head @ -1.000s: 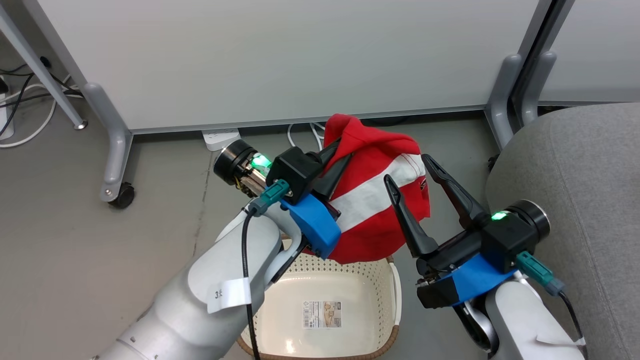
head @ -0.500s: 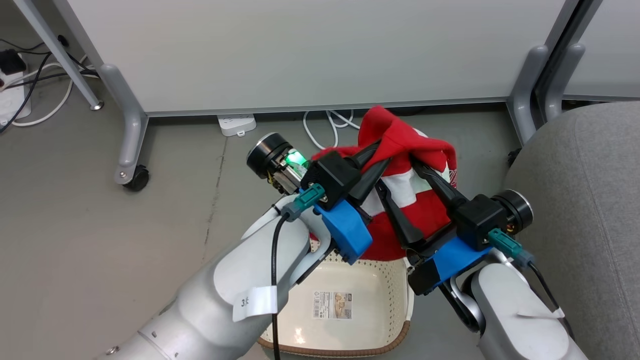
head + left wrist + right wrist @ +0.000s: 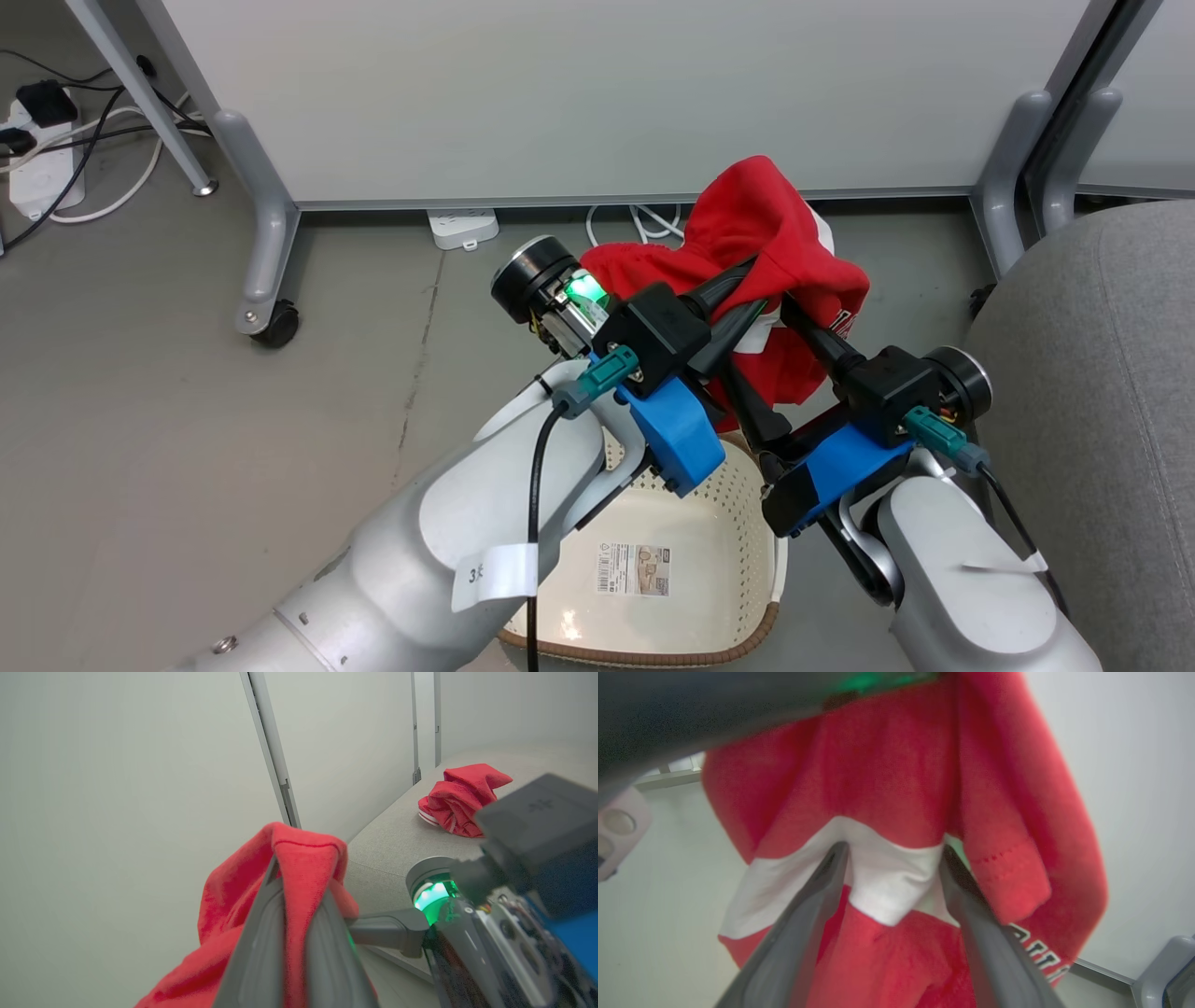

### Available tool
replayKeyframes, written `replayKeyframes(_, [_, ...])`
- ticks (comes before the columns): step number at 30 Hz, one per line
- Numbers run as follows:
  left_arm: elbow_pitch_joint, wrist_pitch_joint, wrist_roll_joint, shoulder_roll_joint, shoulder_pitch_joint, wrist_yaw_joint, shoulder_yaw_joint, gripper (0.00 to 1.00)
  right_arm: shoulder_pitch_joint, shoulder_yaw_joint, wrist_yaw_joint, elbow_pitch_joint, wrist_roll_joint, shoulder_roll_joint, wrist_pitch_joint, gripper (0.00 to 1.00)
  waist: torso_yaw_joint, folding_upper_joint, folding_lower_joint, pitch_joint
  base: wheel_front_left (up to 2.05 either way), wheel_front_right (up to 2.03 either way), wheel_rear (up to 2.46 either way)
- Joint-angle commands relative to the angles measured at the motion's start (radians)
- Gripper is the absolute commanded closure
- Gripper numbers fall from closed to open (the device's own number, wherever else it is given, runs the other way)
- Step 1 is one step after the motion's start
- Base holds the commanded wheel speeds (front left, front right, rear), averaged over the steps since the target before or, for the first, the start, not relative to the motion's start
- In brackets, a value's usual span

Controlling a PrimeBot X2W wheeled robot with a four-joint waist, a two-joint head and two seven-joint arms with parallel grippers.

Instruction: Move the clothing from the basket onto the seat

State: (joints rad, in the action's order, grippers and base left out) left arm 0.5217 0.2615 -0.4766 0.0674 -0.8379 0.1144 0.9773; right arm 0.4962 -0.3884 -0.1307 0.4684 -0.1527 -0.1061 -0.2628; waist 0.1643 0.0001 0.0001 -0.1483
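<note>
Since a second ago the right claw (image 3: 754, 336) has come in from well apart of the left claw (image 3: 752, 280) to just beside it, and its fingers now straddle the garment (image 3: 775, 215) instead of standing off at its 4 o'clock. The background shift in the head view is the camera turning, not the room.

Nearest, at 6 o'clock in the head view, the basket (image 3: 747, 495) sits on the floor with nothing in it but its label. Above it, towards 1 o'clock, the left claw is pinched tight on a fold at the top of the garment, and the cloth drapes over both its fingers. The right claw is spread wide. The white stripe lies between its fingers, but they are not closed on it. The garment hangs clear of the basket, short of the seat (image 3: 1102, 373) at 3 o'clock. Farther off, the left wrist view shows another garment (image 3: 460, 800) already lying bunched on the seat.

The garment hangs from one narrow pinch. A quick swing towards 3 o'clock could pull the fold free and drop it on the floor between basket and seat. The two claws cross closely, so if the right one closes here it may nip a left finger or jam against it. The loose hem could also drag on the seat's near edge and leave the garment half hanging off.
</note>
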Motion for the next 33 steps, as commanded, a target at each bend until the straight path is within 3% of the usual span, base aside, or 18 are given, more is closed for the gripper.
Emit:
replayKeyframes(1, [-0.003, 0.005, -0.006, -0.001, -0.015, 0.003, 0.000, 1.00, 0.015, -0.001, 0.000, 0.005, -0.006, 0.004, -0.003, 0.00, 0.003, -0.0001, -0.0001, 0.002, 0.00, 0.00, 0.00])
replayKeyframes(2, [-0.004, 0.005, -0.006, -0.001, -0.014, 0.004, 0.001, 1.00, 0.015, -0.002, 0.000, 0.007, -0.007, 0.005, -0.003, 0.02, 0.004, -0.0001, -0.0001, 0.003, 0.00, 0.00, 0.00])
replayKeyframes(3, [-0.005, 0.005, -0.005, -0.001, -0.014, 0.004, 0.001, 1.00, 0.015, -0.005, 0.000, 0.008, -0.009, 0.006, -0.003, 0.27, 0.005, -0.0001, -0.0001, 0.004, 0.00, 0.00, 0.00])
replayKeyframes(4, [-0.005, 0.005, -0.006, -0.001, -0.013, 0.004, 0.002, 1.00, 0.014, -0.011, 0.000, 0.010, -0.013, 0.007, -0.003, 1.00, 0.006, -0.0001, -0.0001, 0.006, 0.00, 0.00, 0.00])
replayKeyframes(30, [-0.001, 0.005, -0.003, 0.010, 0.008, -0.008, -0.007, 1.00, 0.002, -0.040, 0.000, 0.022, -0.050, -0.008, -0.003, 1.00, 0.002, -0.0001, -0.0001, 0.025, 0.00, 0.00, 0.00])
replayKeyframes(31, [-0.003, 0.005, -0.003, 0.011, 0.009, -0.011, -0.010, 0.55, 0.003, -0.040, 0.000, 0.023, -0.050, -0.009, -0.003, 1.00, 0.002, -0.0001, -0.0001, 0.024, 0.00, 0.00, 0.00])
replayKeyframes(32, [-0.008, 0.005, 0.003, 0.011, 0.007, -0.015, -0.013, 0.00, 0.004, -0.040, 0.000, 0.023, -0.050, -0.009, -0.003, 1.00, 0.001, -0.0001, -0.0001, 0.024, 0.00, 0.00, 0.00])
replayKeyframes(33, [-0.011, 0.005, 0.001, 0.011, 0.009, -0.017, -0.016, 0.00, 0.004, -0.041, 0.000, 0.022, -0.049, -0.010, -0.003, 1.00, 0.001, -0.0001, -0.0001, 0.023, 0.00, 0.00, 0.00])
